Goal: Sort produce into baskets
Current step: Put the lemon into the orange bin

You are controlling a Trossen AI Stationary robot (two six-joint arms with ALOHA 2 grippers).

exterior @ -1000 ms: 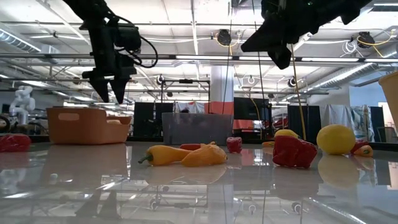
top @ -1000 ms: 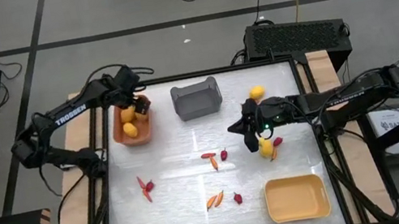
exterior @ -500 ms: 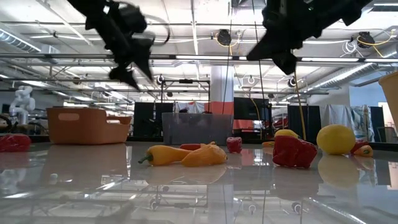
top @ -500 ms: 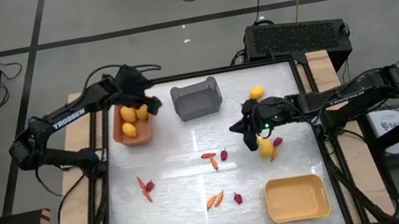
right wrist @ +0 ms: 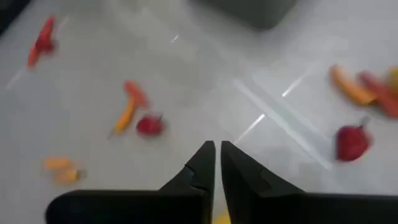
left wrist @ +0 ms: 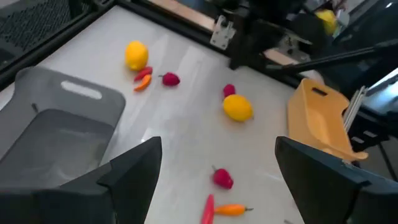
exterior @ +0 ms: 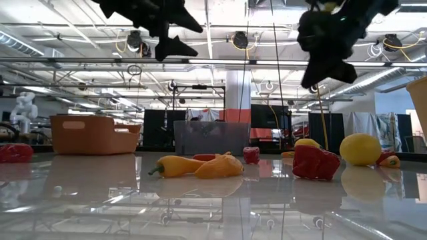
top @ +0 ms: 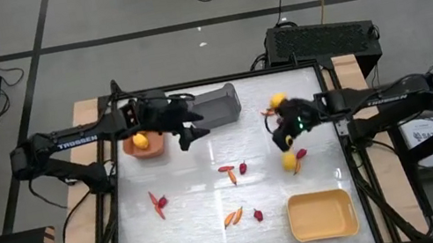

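My left gripper [top: 193,131] hangs open above the table between the orange-brown basket [top: 153,150] and the dark grey basket [top: 218,103], with nothing between its fingers [left wrist: 134,168]. A yellow fruit [top: 141,140] lies in the orange-brown basket. My right gripper [top: 280,135] is shut and empty, raised over the table's right half; its fingers [right wrist: 205,163] point steeply down. One yellow fruit [top: 288,160] lies just nearside of it, another [top: 279,101] just beyond it. Peppers [top: 226,171] and berries [top: 243,168] lie scattered on the table.
The pale yellow basket [top: 322,215] stands at the near right corner. More peppers lie at the left [top: 158,203] and near the middle front [top: 232,217], with a berry [top: 258,215] beside them. Bare tabletop lies at the near left.
My left gripper has swung from above the orange-brown basket toward the table's right, to beside the dark grey basket, rising a little and tipping from pointing down to a slant; it stays open. My right gripper has drawn back slightly toward the right and tipped to point more steeply down.
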